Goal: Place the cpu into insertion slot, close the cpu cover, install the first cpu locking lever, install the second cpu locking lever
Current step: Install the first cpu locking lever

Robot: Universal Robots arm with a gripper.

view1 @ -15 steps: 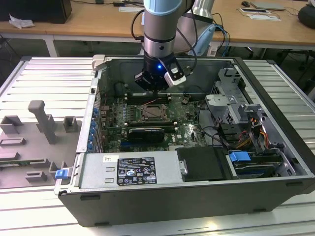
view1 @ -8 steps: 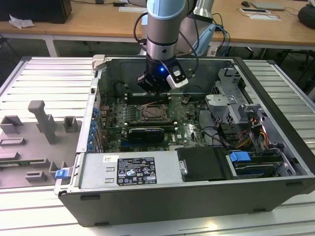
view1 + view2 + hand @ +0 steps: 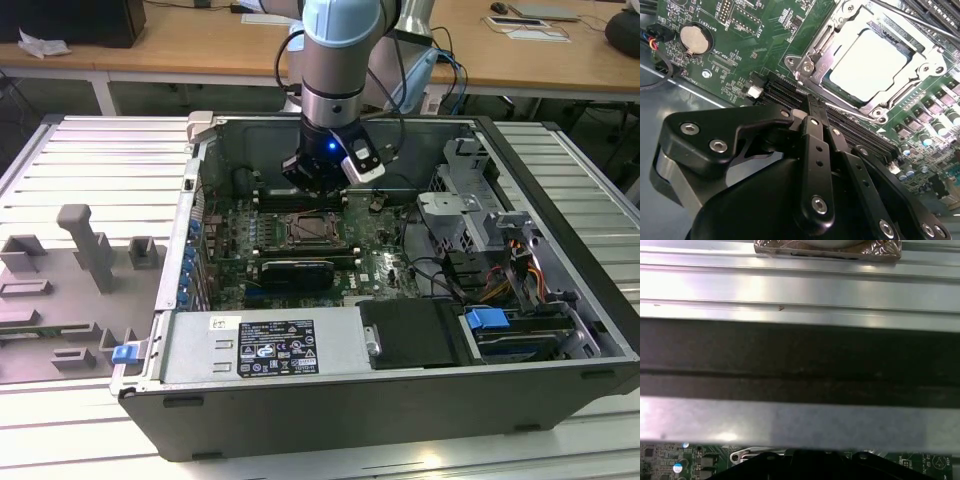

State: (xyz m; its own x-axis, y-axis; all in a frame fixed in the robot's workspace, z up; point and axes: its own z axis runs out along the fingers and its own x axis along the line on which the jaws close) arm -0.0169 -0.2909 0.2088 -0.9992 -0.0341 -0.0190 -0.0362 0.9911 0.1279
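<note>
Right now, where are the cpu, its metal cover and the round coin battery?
cpu (image 3: 871, 62): second wrist view, middle of its pale metal top.
cpu cover (image 3: 816, 52): second wrist view, silver frame edge beside the chip.
coin battery (image 3: 693, 39): second wrist view, centre of the disc.

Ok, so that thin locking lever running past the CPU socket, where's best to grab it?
Probably on the straight bare stretch of the locking lever, pinching across the thin rod from above. There it seems to stand clear of the cpu cover, over the memory slots, with room on both sides.
</note>
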